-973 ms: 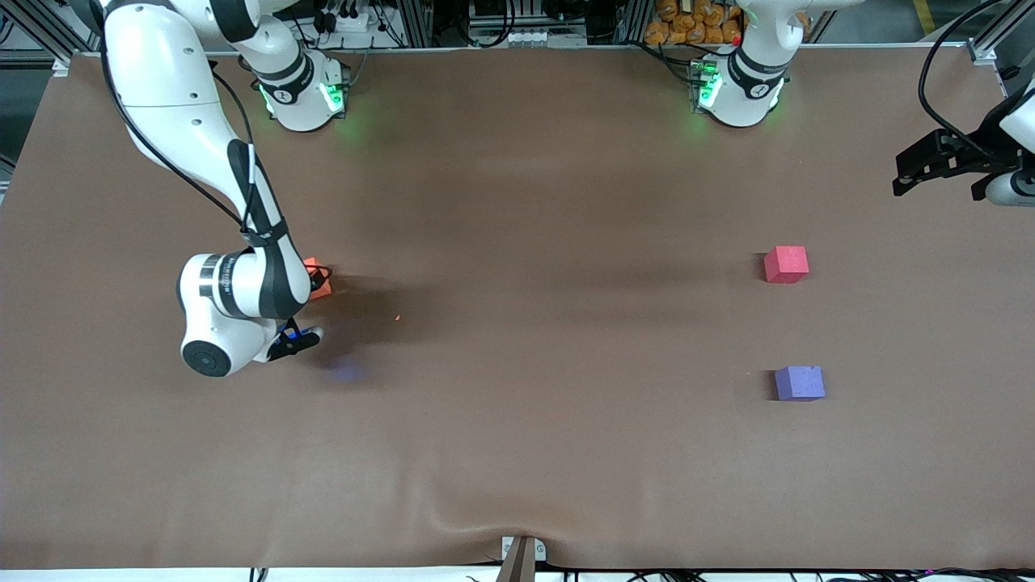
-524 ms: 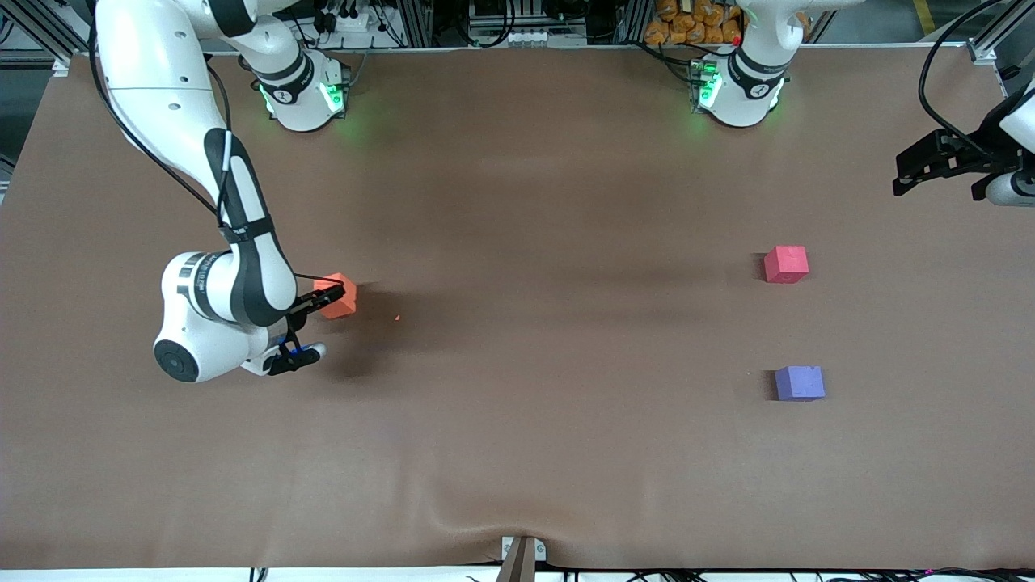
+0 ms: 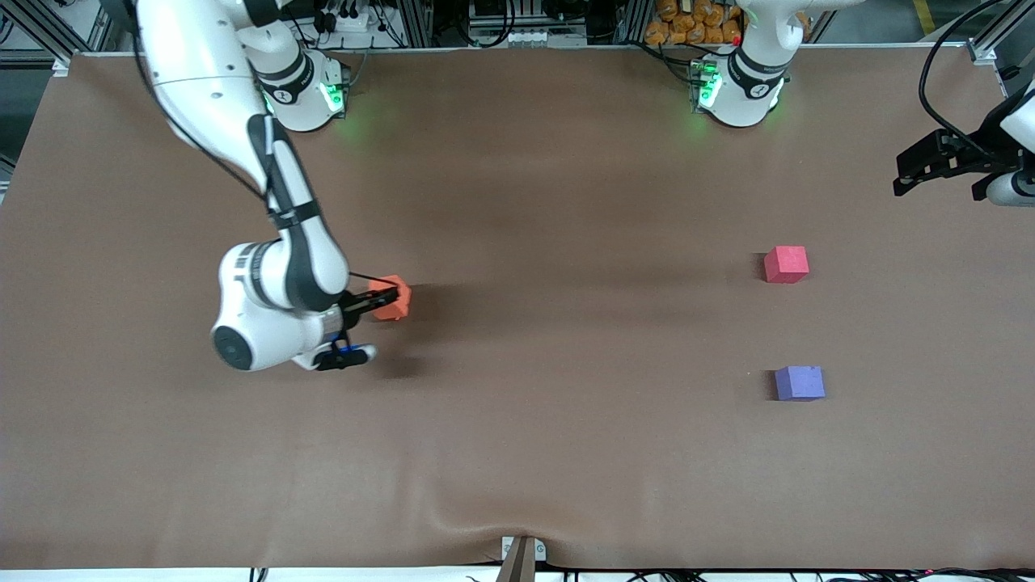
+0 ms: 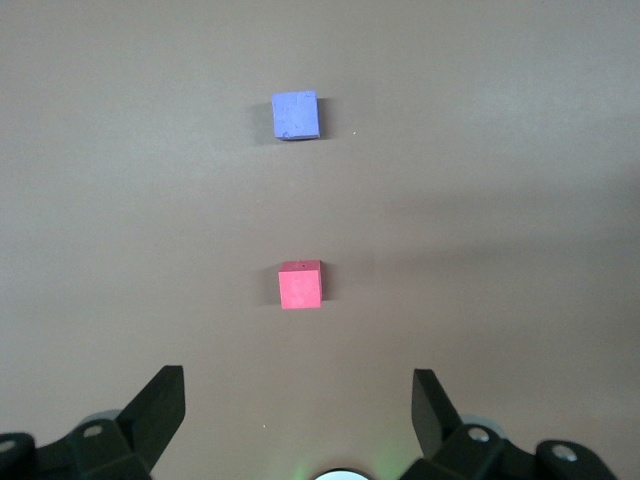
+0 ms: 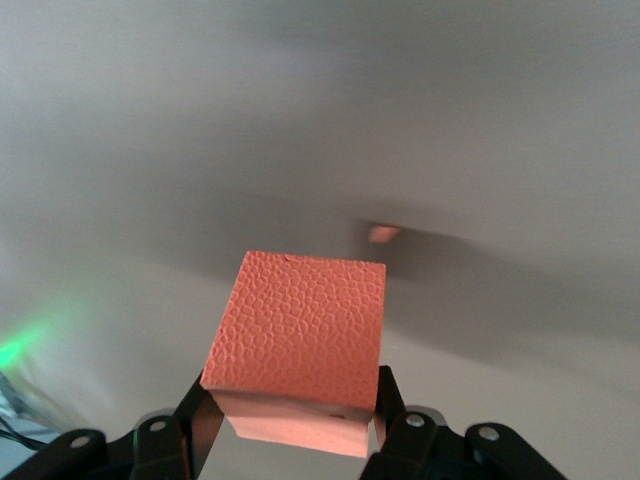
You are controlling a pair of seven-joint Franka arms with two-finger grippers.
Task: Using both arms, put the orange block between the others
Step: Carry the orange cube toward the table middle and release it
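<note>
My right gripper [image 3: 378, 301] is shut on the orange block [image 3: 394, 297], holding it just above the brown table toward the right arm's end. In the right wrist view the orange block [image 5: 300, 330] sits between the two black fingers [image 5: 388, 400] of my right gripper [image 5: 295, 402]. The red-pink cube [image 3: 786, 264] and the purple-blue cube [image 3: 800, 383] rest toward the left arm's end, the purple-blue one nearer the front camera, with a gap between them. My left gripper [image 3: 904, 174] waits open high over the table's edge, looking down on the red-pink cube [image 4: 300, 285] and the purple-blue cube [image 4: 296, 115].
The brown table cover [image 3: 550, 339] has a wrinkle at its front edge [image 3: 453, 517]. A small orange speck [image 5: 383, 234] lies on the cover ahead of the held block. The two arm bases [image 3: 303, 97] [image 3: 740, 89] stand along the farthest edge.
My right arm has carried the orange block toward the left arm's end of the table. The left arm and the two other cubes have not moved.
</note>
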